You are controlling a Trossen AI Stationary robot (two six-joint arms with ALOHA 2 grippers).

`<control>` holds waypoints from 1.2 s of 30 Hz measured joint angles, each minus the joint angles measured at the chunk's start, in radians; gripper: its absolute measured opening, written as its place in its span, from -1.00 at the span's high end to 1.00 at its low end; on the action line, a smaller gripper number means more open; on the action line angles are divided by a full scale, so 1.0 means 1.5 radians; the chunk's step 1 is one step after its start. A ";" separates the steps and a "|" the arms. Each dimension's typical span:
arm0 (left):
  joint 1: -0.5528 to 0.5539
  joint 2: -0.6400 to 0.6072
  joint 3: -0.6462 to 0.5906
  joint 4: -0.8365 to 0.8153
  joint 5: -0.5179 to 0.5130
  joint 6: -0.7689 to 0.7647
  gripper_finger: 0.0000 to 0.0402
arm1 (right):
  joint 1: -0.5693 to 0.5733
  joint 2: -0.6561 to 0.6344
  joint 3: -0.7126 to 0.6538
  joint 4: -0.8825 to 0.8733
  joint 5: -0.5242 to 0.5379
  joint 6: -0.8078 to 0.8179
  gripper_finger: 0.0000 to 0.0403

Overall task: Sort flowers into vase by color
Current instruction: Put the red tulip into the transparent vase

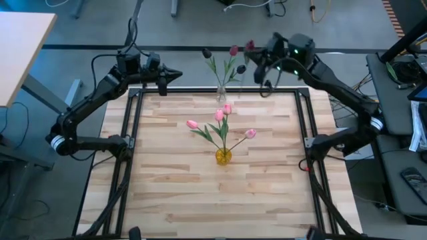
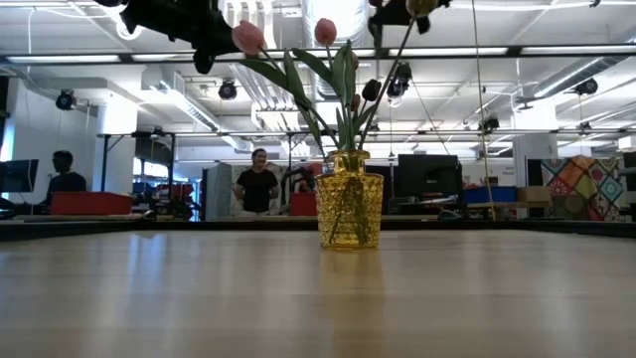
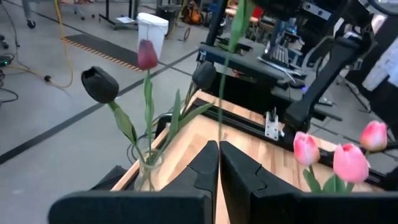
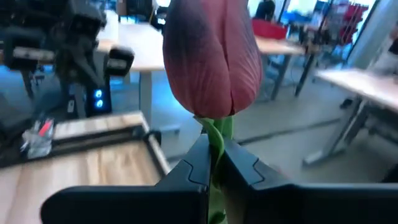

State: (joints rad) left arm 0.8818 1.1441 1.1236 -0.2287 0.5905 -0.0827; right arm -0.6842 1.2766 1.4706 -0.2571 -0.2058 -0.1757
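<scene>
A yellow vase (image 1: 223, 157) stands mid-table and holds several pink flowers (image 1: 219, 115). A clear vase (image 1: 221, 95) stands at the table's far edge with dark and maroon flowers (image 3: 99, 85) in it. My right gripper (image 4: 214, 155) is up near the far edge, to the right of the clear vase, and is shut on a maroon flower (image 4: 211, 56). My left gripper (image 3: 218, 149) hovers shut and empty at the far left corner (image 1: 179, 75), pointing toward the clear vase. My right gripper pinches the maroon flower's green stem (image 4: 216, 132) between its two fingers, just below the head. The fingers come in level and lie across the stem. The flower stands upright with its head above the fingers and its stem (image 3: 222, 81) hanging below them, high above the table.
A black rail frame (image 1: 137, 127) borders the wooden table. People (image 2: 257, 184) stand in the room beyond the far edge. Bare wood lies all round the yellow vase.
</scene>
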 joint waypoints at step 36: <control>0.061 -0.005 0.001 0.017 0.002 -0.001 1.00 | 0.008 0.339 0.238 0.065 0.015 -0.075 0.94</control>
State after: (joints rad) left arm 0.9729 1.1362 1.1248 -0.2027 0.5934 -0.0837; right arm -0.6727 1.7852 1.8282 -0.1591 -0.1832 -0.2878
